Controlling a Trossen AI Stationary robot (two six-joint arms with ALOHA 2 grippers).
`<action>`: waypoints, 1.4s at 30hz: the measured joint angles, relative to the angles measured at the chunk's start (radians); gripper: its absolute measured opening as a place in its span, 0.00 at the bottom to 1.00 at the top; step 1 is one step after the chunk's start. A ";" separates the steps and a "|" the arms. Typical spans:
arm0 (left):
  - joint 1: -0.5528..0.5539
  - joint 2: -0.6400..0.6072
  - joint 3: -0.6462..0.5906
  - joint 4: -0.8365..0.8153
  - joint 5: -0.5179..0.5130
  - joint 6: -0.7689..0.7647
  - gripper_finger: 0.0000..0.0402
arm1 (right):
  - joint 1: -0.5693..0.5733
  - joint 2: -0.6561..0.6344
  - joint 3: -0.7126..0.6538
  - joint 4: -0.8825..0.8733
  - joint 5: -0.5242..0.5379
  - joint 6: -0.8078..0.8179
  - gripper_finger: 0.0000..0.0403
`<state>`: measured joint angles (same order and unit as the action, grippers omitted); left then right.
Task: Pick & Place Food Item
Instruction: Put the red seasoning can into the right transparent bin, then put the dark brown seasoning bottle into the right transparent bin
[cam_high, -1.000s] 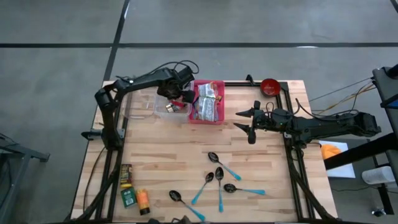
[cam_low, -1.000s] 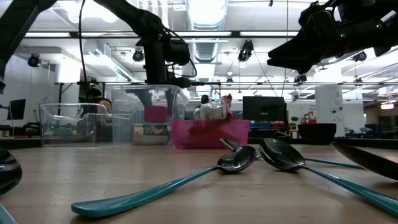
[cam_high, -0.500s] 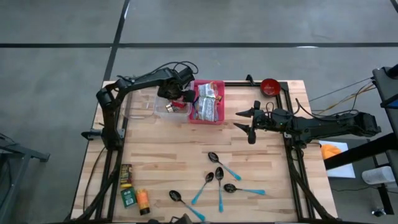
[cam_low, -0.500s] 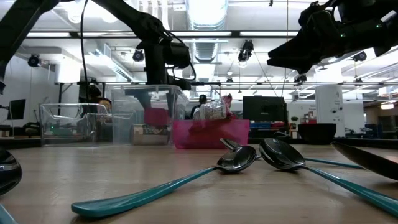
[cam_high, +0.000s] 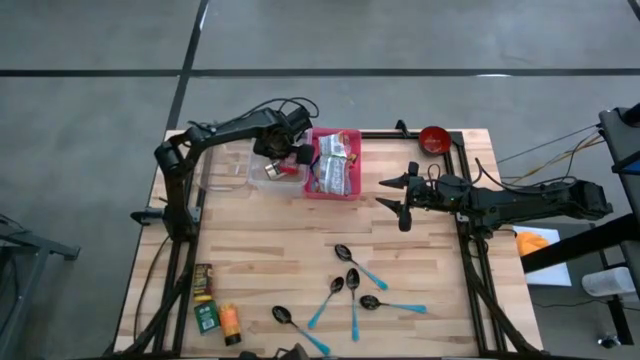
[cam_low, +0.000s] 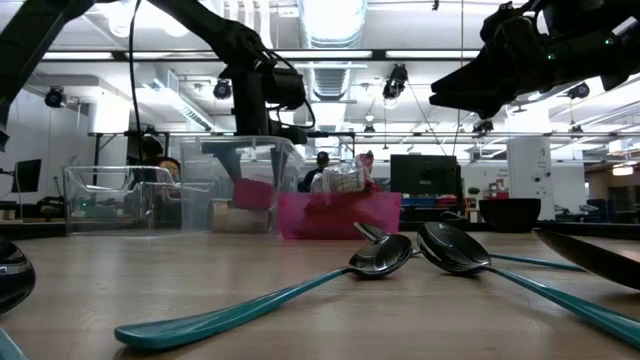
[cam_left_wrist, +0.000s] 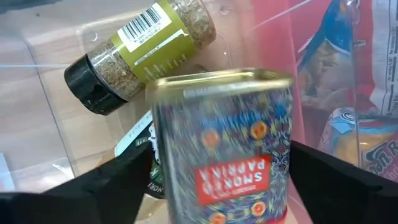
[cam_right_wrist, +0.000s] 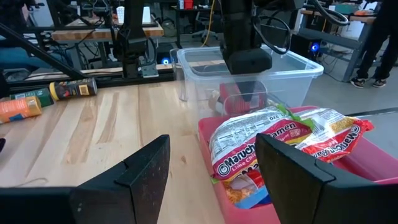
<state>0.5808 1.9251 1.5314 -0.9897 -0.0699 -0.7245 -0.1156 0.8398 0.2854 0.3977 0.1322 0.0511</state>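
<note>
A blurred, patterned smoked-paprika tin (cam_left_wrist: 221, 146) sits between the left gripper's (cam_left_wrist: 217, 180) spread, released fingers inside the clear plastic bin (cam_high: 272, 172); only the wrist view shows its label. The right gripper (cam_high: 392, 193) hovers open.

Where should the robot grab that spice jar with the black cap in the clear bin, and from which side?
Take the spice jar across the middle of its round body, on the green label, coming straight down from above. It lies on its side on the floor of the clear bin, so the long flanks are exposed while the bin walls block a sideways approach. The paprika tin crowds it, so keep the fingers narrow.
</note>
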 joint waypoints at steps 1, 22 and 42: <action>0.000 0.000 0.000 0.000 0.000 0.002 0.95 | 0.000 0.000 0.000 0.000 0.000 -0.001 0.58; -0.003 -0.124 0.000 -0.010 -0.027 -0.005 0.92 | 0.000 0.000 0.000 0.000 0.000 0.000 0.58; -0.343 -0.347 0.000 -0.199 -0.236 -0.171 0.92 | 0.000 0.000 0.000 0.000 0.000 0.000 0.58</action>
<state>0.2383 1.5778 1.5314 -1.1885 -0.3060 -0.8957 -0.1156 0.8398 0.2852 0.3976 0.1320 0.0507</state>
